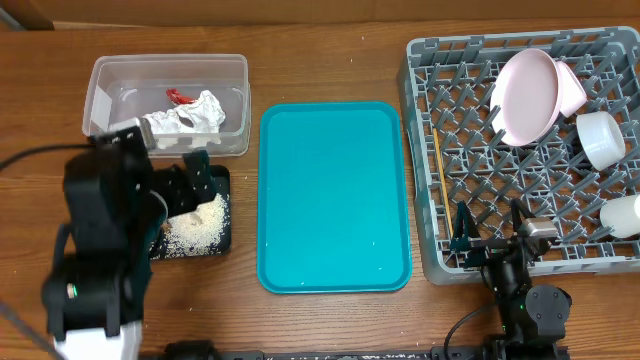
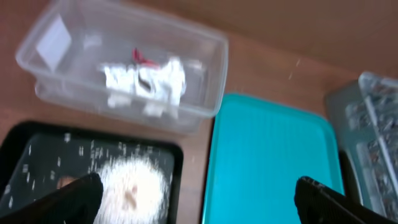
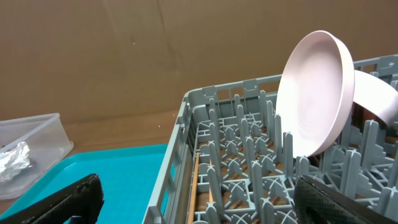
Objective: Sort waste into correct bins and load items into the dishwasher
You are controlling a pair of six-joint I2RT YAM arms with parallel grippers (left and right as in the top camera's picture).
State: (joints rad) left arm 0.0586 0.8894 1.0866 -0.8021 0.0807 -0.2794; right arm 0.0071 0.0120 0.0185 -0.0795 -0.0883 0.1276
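Both pincers stand spread, empty: left gripper over the shallow black rectangular tray of loose white rice, half hidden under its arm; right gripper at the square grey plastic dish rack holding a round pinkish plate. Left-wrist view is blurred. Underneath, brown wooden table.

Standing here, I can read no words, brand names, numbers or signs on anything on the table. The clear plastic rectangular tub has a small white rectangular patch at one corner, too blurred to tell whether anything is printed on it.
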